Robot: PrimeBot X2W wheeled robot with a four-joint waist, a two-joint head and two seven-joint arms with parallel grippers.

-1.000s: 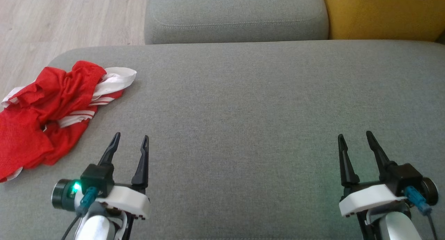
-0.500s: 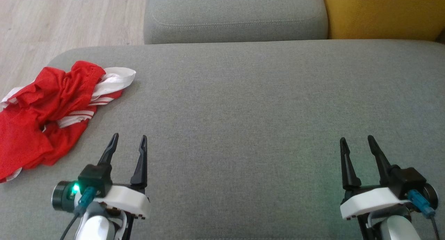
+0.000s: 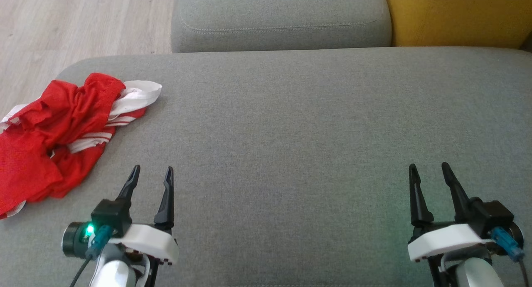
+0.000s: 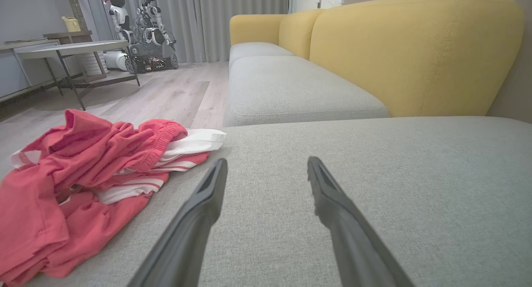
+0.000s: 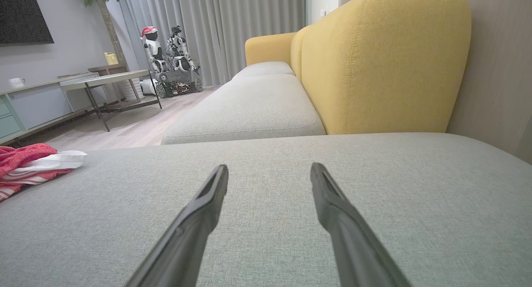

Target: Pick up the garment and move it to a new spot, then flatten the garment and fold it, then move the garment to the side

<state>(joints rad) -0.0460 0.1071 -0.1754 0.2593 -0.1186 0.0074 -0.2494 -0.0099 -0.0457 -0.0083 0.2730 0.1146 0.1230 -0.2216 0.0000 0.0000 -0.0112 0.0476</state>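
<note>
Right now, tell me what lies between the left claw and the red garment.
Only bare grey sofa cushion. The head view shows an open strip of it between the left claw and the garment, and the left wrist view agrees.

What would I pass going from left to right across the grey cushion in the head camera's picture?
Crumpled red-and-white garment → left gripper, fingers apart → bare grey cushion → right gripper, fingers apart.

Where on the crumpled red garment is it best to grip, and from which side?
Probably the raised red ridge beside the white band: it stands up from the grey cushion, so it can be pinched. The open left gripper is nearest; it should come down from above, at the garment's right edge.
</note>
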